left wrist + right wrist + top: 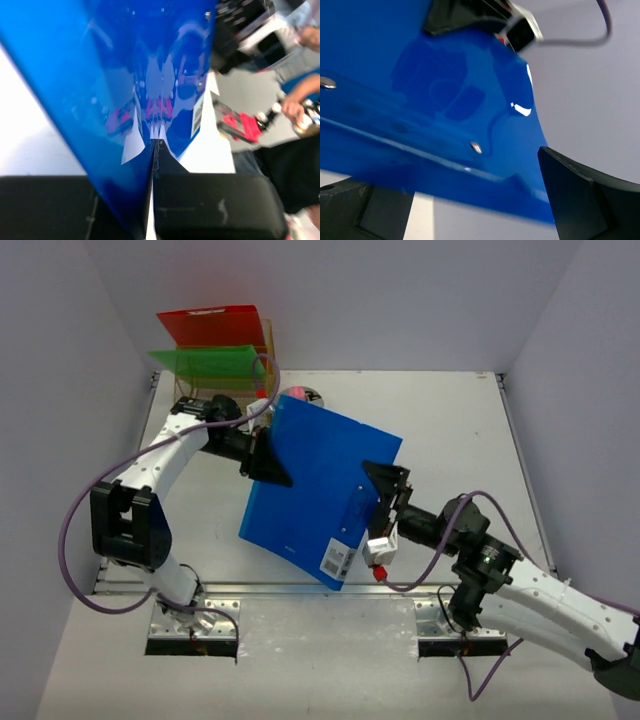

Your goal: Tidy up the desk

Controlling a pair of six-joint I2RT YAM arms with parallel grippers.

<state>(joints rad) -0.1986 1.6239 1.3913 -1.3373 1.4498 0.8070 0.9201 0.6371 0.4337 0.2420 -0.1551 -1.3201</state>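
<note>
The left gripper is clamped on the folder's left edge, holding it tilted above the desk — alone, for the right gripper gapes wide around the right edge. On one thin pinch, the folder could sag, swing or slip — down onto the desk.

layout | held folder hung tilted over mid desk | left gripper sat at its left edge, right gripper at its right edge | wire rack stood in far-left corner, just beside folder's far corner | rear racked folder stood behind front racked folder in rack
</note>
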